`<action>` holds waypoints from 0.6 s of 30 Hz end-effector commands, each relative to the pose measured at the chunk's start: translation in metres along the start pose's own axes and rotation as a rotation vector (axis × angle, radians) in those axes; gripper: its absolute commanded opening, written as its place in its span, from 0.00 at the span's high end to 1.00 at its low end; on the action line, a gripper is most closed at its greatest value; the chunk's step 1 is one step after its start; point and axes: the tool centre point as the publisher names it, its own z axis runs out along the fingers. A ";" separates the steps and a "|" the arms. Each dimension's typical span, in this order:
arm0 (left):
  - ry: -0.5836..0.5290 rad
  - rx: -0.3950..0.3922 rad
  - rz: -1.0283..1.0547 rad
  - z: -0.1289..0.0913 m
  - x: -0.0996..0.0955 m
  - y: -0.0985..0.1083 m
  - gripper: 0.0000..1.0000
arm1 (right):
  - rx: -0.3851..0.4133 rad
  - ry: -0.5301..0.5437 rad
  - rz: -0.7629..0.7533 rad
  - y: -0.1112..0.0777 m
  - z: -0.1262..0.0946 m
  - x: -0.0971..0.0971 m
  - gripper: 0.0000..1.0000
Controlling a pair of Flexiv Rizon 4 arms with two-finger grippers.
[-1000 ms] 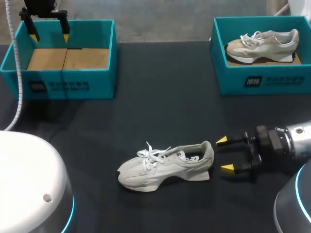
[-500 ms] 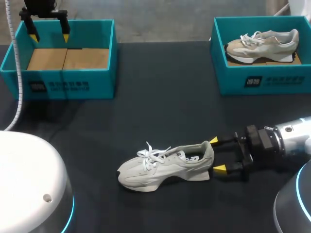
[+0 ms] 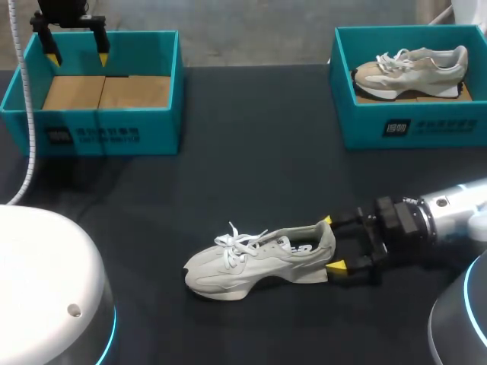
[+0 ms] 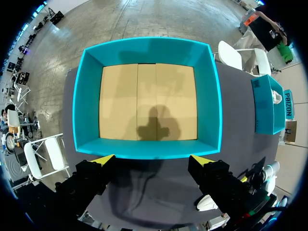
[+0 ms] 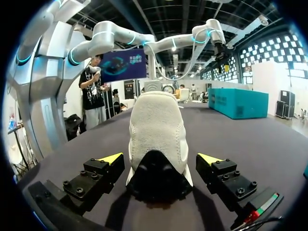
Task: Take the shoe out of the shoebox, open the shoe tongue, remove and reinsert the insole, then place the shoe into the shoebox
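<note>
Shoe (image 3: 259, 258) lies on its sole near the tabletop's front edge, toe toward the left side. The right gripper (image 3: 331, 243) is spread wide and straddles the heel, with neither finger seen pressing on it. Risk noted: if one finger meets the heel first at closing, the shoe may slide or swing, or the soft heel collar may fold and give a poor hold. Left gripper (image 3: 77, 57), also spread, hangs over the left box (image 3: 163, 91) at the far left corner, and the right box (image 3: 411, 125) at the far right corner holds a second shoe (image 3: 411, 68); both are well apart from the grip and neither lies in its path.
</note>
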 end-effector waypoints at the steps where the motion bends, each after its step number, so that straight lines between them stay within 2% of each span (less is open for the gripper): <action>1: 0.000 0.000 0.000 0.000 0.000 0.000 0.00 | 0.003 0.005 -0.002 -0.001 0.006 -0.001 0.00; 18: 0.000 0.000 0.000 0.000 0.000 0.000 0.00 | 0.011 0.027 -0.015 -0.001 0.022 -0.003 0.00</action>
